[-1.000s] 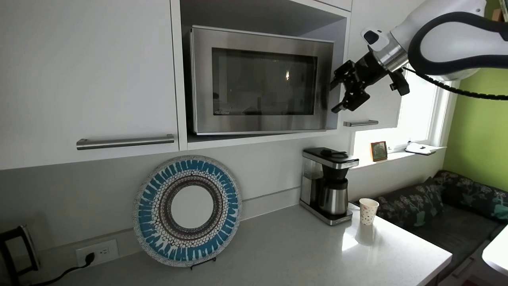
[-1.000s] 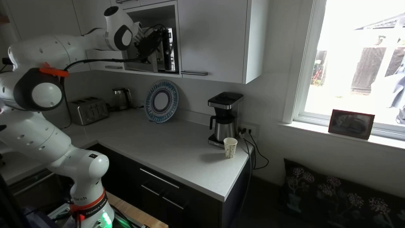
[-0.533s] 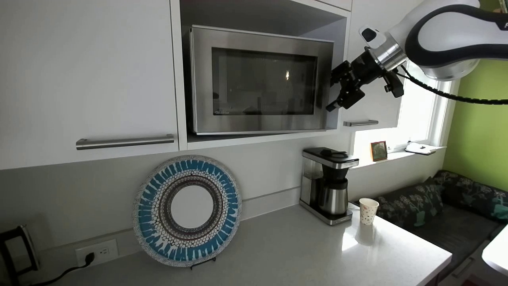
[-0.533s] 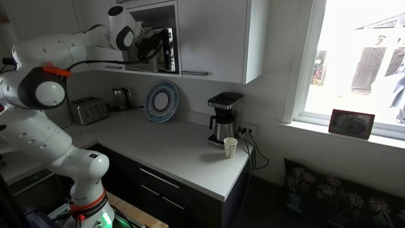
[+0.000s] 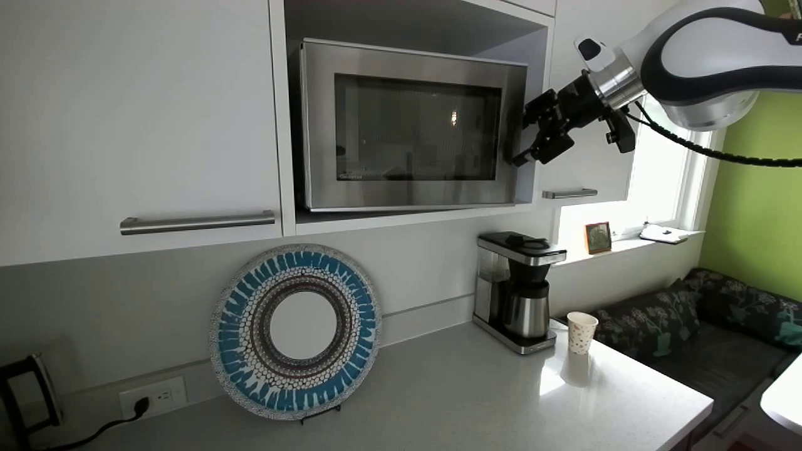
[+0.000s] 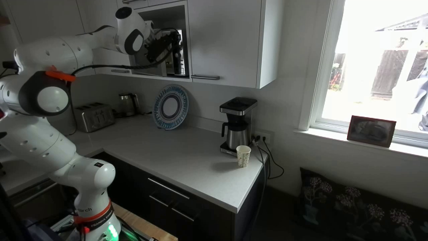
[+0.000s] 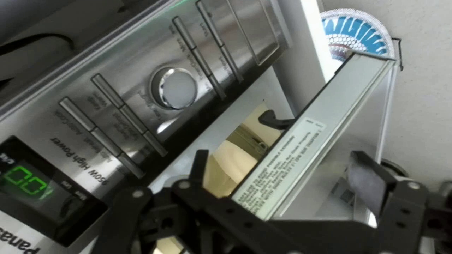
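Observation:
My black gripper [image 7: 281,155] is open, with its two fingers wide apart. The free edge of the steel microwave door [image 7: 319,121] stands between the fingers in the wrist view, bearing a printed label. I cannot tell whether a finger touches it. The door is ajar, with a gap between it and the microwave's control panel [image 7: 134,91], which has a round knob and a green display. In an exterior view the gripper [image 5: 522,143] is at the right edge of the microwave door [image 5: 420,194]. In an exterior view the gripper [image 6: 162,47] is dark before the microwave, its fingertips hard to make out.
White cabinets with bar handles [image 5: 570,194] flank the microwave niche. Below, on the counter [image 6: 187,160], stand a blue patterned plate [image 5: 235,341], a coffee maker [image 5: 526,313], a paper cup [image 5: 581,333], a toaster [image 6: 94,117] and a kettle [image 6: 128,104].
My gripper has moved a little left and up in an exterior view, closer to the microwave door's edge, and it has tilted slightly. The door shows no visible movement.

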Tool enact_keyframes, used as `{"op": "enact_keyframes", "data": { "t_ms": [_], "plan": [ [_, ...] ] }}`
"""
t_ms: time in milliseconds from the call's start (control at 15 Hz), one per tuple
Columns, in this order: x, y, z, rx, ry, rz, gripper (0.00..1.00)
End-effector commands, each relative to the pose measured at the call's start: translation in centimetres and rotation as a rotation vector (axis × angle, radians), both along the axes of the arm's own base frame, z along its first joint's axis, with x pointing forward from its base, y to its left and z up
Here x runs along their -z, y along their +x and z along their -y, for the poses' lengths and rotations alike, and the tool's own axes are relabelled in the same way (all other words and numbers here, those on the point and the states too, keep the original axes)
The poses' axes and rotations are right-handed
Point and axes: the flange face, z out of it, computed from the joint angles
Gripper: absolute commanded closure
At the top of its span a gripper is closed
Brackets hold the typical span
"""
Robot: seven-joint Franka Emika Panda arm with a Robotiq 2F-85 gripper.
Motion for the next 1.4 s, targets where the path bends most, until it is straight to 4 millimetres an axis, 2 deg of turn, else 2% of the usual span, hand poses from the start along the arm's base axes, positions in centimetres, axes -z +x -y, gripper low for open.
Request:
{"op": "enact_keyframes", "data": {
  "t_ms": [0, 600, 867, 1067, 1333],
  "plan": [
    [0.8, 0.1, 1.3, -0.029, 0.096, 0.061, 0.00],
    [2.2, 1.5, 1.7, -0.212, 0.353, 0.039, 0.00],
    [1.6, 0.7, 1.7, -0.298, 0.410, 0.028, 0.00],
    [0.7, 0.1, 0.6, -0.382, 0.422, -0.009, 0.00],
    [0.8, -0.1, -0.6, -0.467, 0.491, -0.084, 0.00]
  ]
}}
